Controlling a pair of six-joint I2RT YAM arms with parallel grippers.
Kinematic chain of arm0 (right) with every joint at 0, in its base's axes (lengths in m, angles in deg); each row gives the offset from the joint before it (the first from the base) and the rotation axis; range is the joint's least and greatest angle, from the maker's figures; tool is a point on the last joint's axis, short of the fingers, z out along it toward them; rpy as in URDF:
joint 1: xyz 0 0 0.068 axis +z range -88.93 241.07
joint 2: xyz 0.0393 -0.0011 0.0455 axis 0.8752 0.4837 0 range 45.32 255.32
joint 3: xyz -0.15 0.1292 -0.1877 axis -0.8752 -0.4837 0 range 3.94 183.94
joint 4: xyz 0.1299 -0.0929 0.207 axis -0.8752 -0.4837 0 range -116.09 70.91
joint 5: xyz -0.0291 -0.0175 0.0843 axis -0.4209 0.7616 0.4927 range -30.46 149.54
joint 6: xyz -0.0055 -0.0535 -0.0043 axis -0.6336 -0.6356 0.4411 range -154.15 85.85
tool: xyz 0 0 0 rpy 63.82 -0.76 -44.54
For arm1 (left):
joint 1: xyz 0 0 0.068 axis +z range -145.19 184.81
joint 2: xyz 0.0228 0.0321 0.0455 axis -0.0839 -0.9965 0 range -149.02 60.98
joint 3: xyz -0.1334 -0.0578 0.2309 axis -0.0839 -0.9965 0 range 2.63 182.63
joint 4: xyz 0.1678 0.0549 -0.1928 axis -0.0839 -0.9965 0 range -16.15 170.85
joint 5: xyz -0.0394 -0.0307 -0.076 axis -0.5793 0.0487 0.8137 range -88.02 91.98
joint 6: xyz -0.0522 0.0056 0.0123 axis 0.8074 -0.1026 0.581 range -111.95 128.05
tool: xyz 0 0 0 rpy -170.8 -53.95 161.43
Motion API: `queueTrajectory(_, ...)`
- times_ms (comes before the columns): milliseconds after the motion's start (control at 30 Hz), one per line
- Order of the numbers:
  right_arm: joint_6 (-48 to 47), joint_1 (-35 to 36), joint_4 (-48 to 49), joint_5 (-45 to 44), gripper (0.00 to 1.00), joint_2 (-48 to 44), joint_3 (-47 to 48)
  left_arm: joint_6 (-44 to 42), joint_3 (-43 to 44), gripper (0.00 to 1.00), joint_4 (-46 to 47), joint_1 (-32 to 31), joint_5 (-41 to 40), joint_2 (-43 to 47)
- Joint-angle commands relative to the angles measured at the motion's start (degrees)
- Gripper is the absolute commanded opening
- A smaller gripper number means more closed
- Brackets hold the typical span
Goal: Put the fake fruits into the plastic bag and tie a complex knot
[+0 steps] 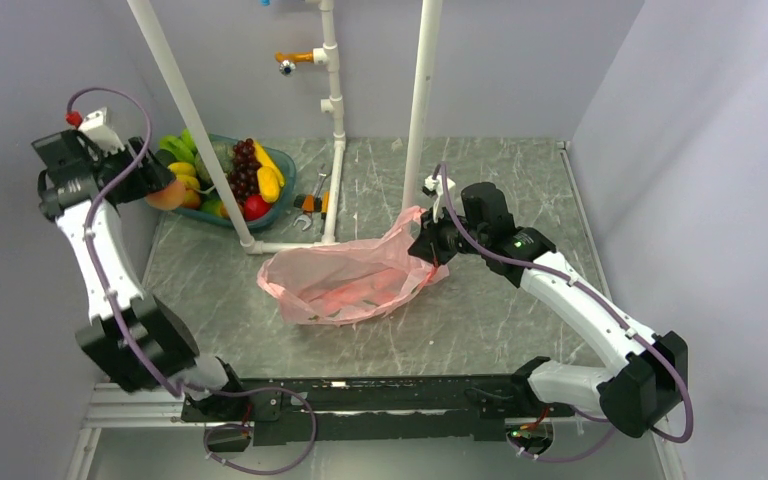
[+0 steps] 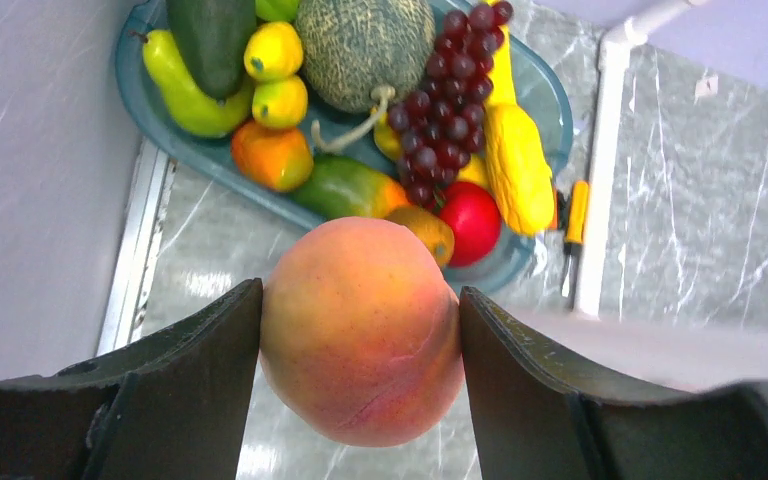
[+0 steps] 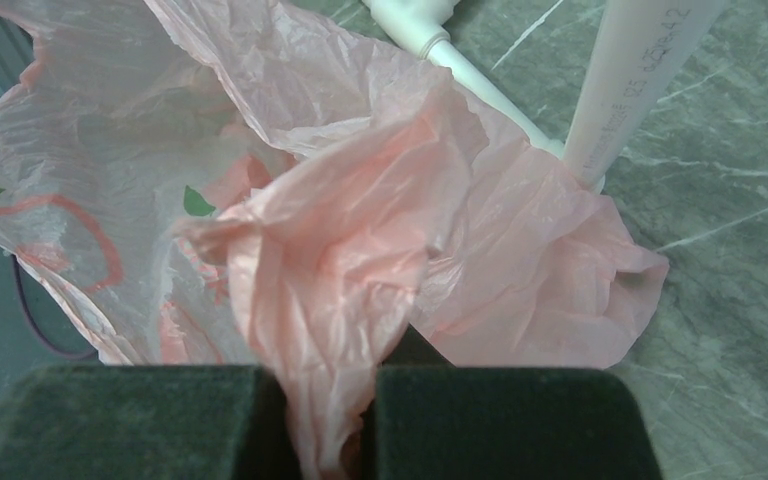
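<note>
Left gripper (image 2: 360,300) is clamped on the peach (image 2: 360,335), one finger on each flank. The fruit bulges between them, so the squeeze runs across its widest part, where it should slip least. I've got it up in the air, much higher than the rim of the teal basin (image 2: 550,100). The grape bunch (image 2: 445,110), the melon (image 2: 365,45), the yellow banana (image 2: 515,165) and the red piece (image 2: 475,220) all sit piled in the basin below.

Over on my other side, the right gripper (image 3: 325,385) is pinched hard on a gathered fold of the plastic bag (image 3: 360,250). The pink film squeezes out from between the fingers. I judge this hold does two jobs: it anchors the flimsy bag and it lifts that end off the surface, so there's an opening to aim for.

From above, the bag (image 1: 345,285) sprawls mid-surface, well apart from the basin, with the white pipe frame (image 1: 420,100) standing between them. Reddish shapes show through the film, but I can't tell whether they're prints or fruit.

So this is the carry. The peach has to travel across and clear that pipe before it reaches the bag. Most of the fruits remain in the basin and no knot is tied yet, so I'd say the task is at an early stage. The risk I see is the film sagging shut before the peach arrives.
</note>
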Motion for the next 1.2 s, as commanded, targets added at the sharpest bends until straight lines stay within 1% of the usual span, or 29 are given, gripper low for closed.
queueTrajectory(0, -1.30, -0.19, 0.80, 0.22, 0.00, -0.10, 2.71, -6.80, -6.65, 0.52, -5.89, 1.97, 7.61, 12.35)
queueTrajectory(100, -1.44, -0.24, 0.48, 0.49, 0.00, -0.02, 2.72, -10.04, -10.38, 0.51, -9.22, 1.91, 11.24, 19.51)
queueTrajectory(200, -1.54, -0.17, 0.37, 0.94, 0.00, 0.03, 2.62, -15.64, -11.23, 0.51, -14.60, 0.12, 14.72, 24.84)
queueTrajectory(267, -1.67, -0.20, 0.15, 1.06, 0.00, 0.03, 2.68, -19.20, -11.95, 0.50, -17.16, -3.80, 15.56, 28.25)
queueTrajectory(333, -1.75, -0.18, 0.14, 1.24, 0.00, -0.04, 2.66, -19.84, -12.23, 0.51, -18.44, -9.11, 15.55, 31.96)
queueTrajectory(433, -1.69, -0.20, 0.23, 1.28, 0.00, -0.36, 2.48, -17.34, -14.02, 0.51, -13.72, -21.22, 12.70, 36.43)
queueTrajectory(500, -1.42, -0.18, 0.44, 1.44, 0.00, -0.69, 2.18, -15.17, -15.12, 0.52, -9.84, -31.13, 9.29, 37.63)
queueTrajectory(567, -1.32, -0.15, 0.55, 1.48, 0.00, -1.00, 1.90, -15.20, -15.22, 0.52, -7.12, -41.92, 4.28, 36.69)
queueTrajectory(700, -0.49, -0.11, 1.17, 2.26, 0.00, -1.63, 1.13, -21.15, -15.80, 0.52, -1.78, -61.70, -3.30, 32.46)
queueTrajectory(767, -0.41, -0.12, 1.41, 2.36, 0.00, -1.79, 0.83, -25.11, -17.30, 0.52, -0.69, -68.48, -6.63, 29.40)
queueTrajectory(833, -0.28, -0.14, 1.40, 2.31, 0.00, -1.93, 1.08, -29.38, -21.08, 0.54, 1.51, -72.07, -7.55, 28.18)
queueTrajectory(967, 0.76, -0.25, 2.09, 3.08, 0.00, -2.56, 0.77, -38.04, -32.22, 0.58, 9.10, -76.77, -10.51, 27.86)
queueTrajectory(1033, 0.93, -0.18, 2.38, 3.57, 0.00, -2.69, 0.42, -39.77, -36.45, 0.61, 12.48, -77.14, -12.18, 26.07)
queueTrajectory(1167, 0.28, -0.22, 1.96, 3.20, 0.00, -2.79, 0.51, -40.49, -39.02, 0.89, 15.66, -77.15, -15.94, 21.98)
